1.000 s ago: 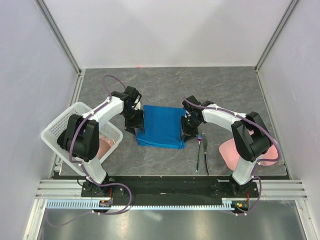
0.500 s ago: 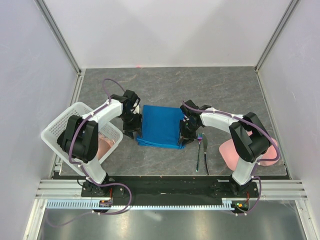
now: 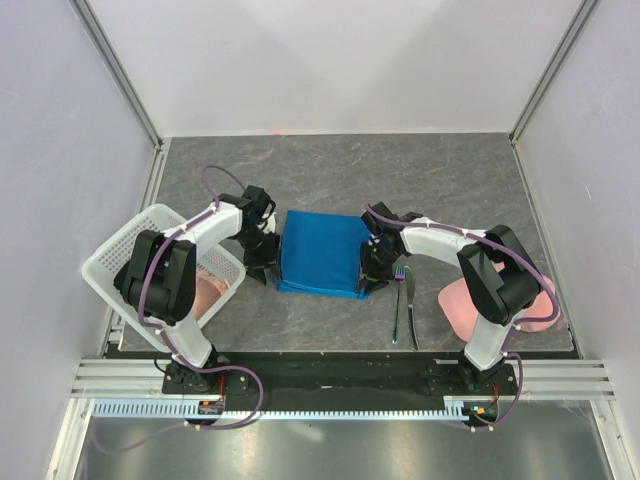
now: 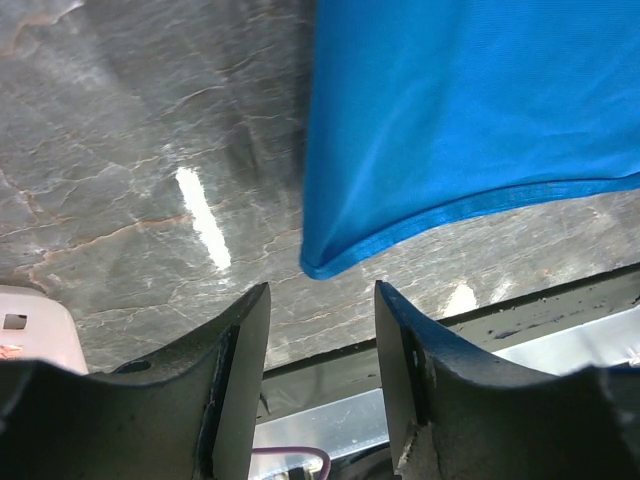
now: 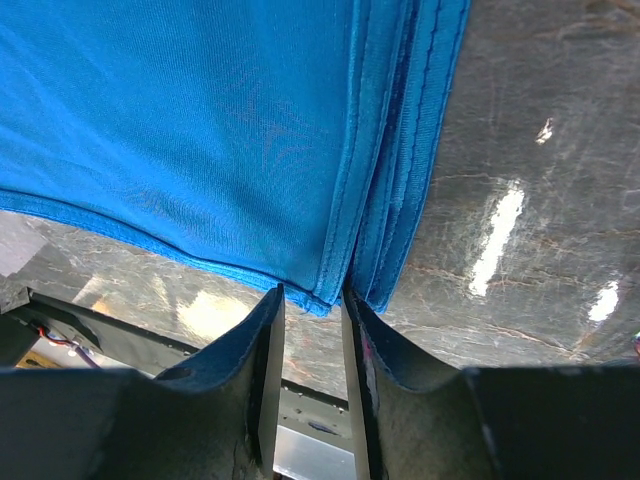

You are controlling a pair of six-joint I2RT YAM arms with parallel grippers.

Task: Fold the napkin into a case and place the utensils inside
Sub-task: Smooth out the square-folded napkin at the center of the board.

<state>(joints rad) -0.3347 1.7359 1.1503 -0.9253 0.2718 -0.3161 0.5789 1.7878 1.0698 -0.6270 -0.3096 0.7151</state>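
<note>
The bright blue napkin (image 3: 320, 252) lies folded in layers on the grey table between my two grippers. My left gripper (image 3: 262, 264) is open and empty beside its near left corner; in the left wrist view that corner (image 4: 322, 262) lies just ahead of the gripper (image 4: 320, 292), apart from it. My right gripper (image 3: 371, 274) is at the near right corner, jaws a narrow gap apart (image 5: 313, 297), with the top layer's corner (image 5: 325, 285) at the tips, not pinched. The fork (image 3: 397, 301) and knife (image 3: 410, 306) lie side by side right of the napkin.
A white basket (image 3: 118, 262) holding a pale pink cloth (image 3: 211, 293) stands at the left. A pink plate (image 3: 458, 303) lies at the right under the right arm. The black table edge rail (image 3: 320, 362) runs along the front.
Both grippers have slid toward the near edge along the napkin's sides. The left one has come off the cloth to its left. The napkin's near edge lies a little straighter.
</note>
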